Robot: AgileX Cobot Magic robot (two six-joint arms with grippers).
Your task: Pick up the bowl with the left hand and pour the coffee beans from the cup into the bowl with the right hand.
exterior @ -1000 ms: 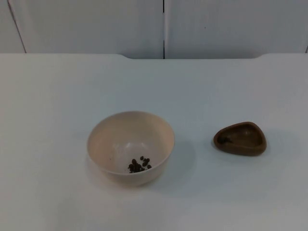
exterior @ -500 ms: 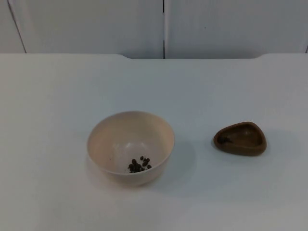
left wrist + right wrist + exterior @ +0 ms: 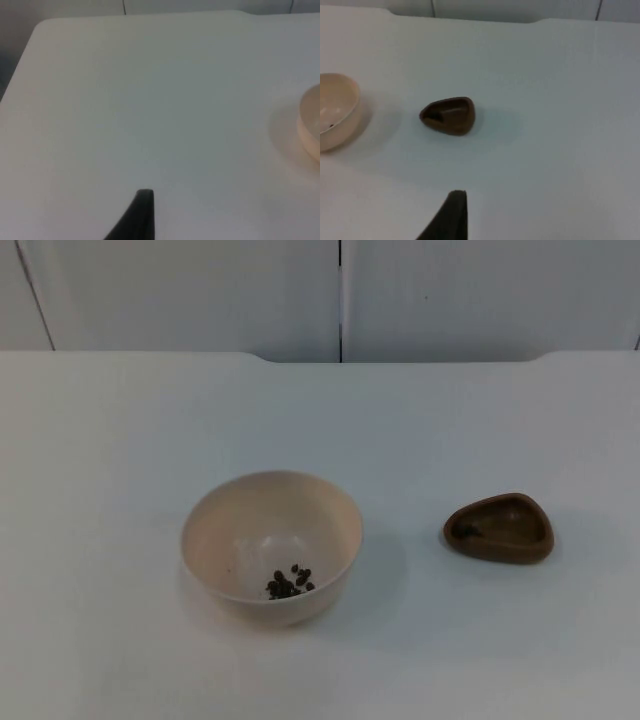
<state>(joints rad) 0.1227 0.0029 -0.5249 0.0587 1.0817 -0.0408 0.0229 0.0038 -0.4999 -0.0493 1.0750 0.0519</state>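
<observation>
On worktop (image 3: 120,440): bowl (image 3: 271,545) holds beans (image 3: 288,583), cup (image 3: 499,528) set down beside; left gripper (image 3: 142,210), right gripper (image 3: 452,212) hang back, jaw state unclear.

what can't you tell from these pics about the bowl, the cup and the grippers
- Bowl, left wrist view: cut off by the picture's edge, so its beans are out of sight.
- Cup, top view: dark bits inside too small to identify.
- Left gripper, right gripper: one black fingertip each, so open or shut is unclear.
</observation>
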